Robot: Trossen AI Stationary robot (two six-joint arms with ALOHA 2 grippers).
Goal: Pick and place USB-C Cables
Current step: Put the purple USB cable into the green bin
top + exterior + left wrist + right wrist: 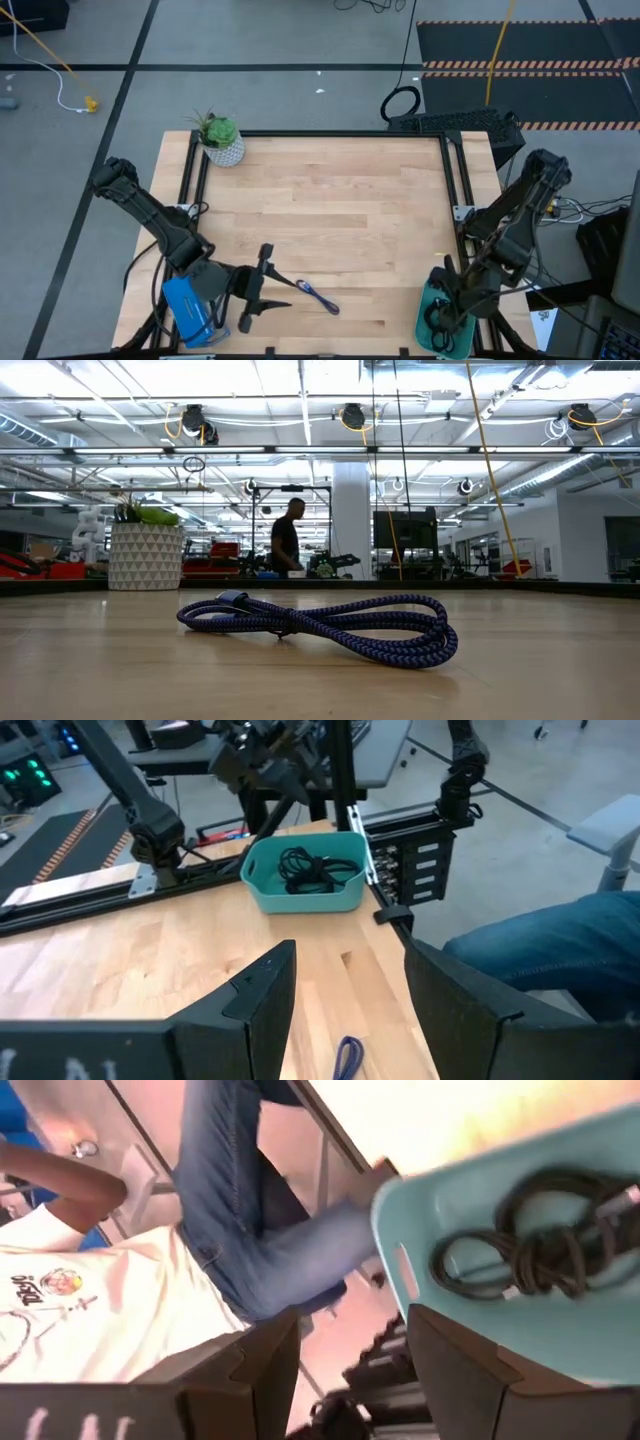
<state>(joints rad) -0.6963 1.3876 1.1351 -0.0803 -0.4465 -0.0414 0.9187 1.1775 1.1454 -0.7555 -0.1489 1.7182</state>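
A blue-purple coiled USB-C cable [318, 297] lies flat on the wooden table near its near edge; it also shows in the low view [330, 625] and at the edge of the left wrist view [347, 1058]. My left gripper [275, 288] is open just left of it, fingers level and pointing at it [345, 970]. Two dark coiled cables [312, 870] lie inside the teal tray [428, 318] at the near right corner. My right gripper [447, 298] is open above the tray, over the dark cables [530, 1255], touching nothing.
A potted plant in a white pot [222, 140] stands at the far left corner. A black frame [330, 134] runs along the table's edges. A person in jeans [560, 940] sits close to the near right corner, beside the tray [250, 1230].
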